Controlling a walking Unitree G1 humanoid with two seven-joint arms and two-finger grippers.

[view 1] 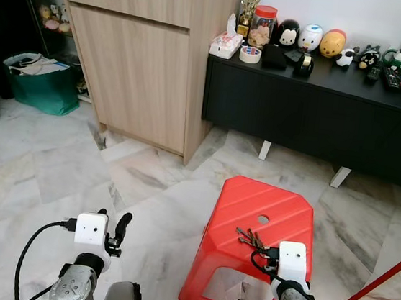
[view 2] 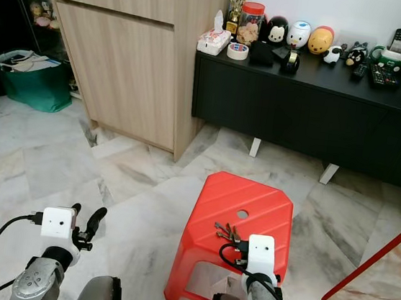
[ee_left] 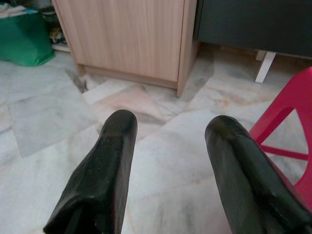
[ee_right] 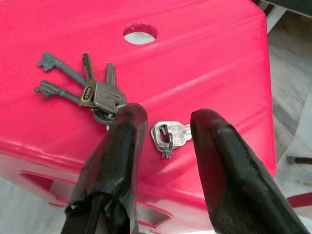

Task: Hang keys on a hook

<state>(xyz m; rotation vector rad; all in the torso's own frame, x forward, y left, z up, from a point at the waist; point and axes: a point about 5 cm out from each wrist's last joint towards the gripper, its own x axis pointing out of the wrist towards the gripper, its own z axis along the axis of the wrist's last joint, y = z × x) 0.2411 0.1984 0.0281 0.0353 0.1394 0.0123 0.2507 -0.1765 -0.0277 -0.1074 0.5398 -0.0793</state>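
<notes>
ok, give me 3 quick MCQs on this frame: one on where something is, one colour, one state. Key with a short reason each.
1. Where do the keys lie?
A. on the black cabinet
B. on the stool top
C. on the floor

2. What colour is the stool?
A. blue
B. white
C. red

3. How does the right gripper stand?
A. jaws apart, over the keys, holding nothing
B. shut on the keys
C. lifted high with the keys hanging from it

Key:
1 B: the bunch rests on the seat just short of its round hole.
2 C: seat and legs are red against the pale marble floor.
3 A: in the right wrist view the two black fingers flank a silver key that lies flat, untouched.
</notes>
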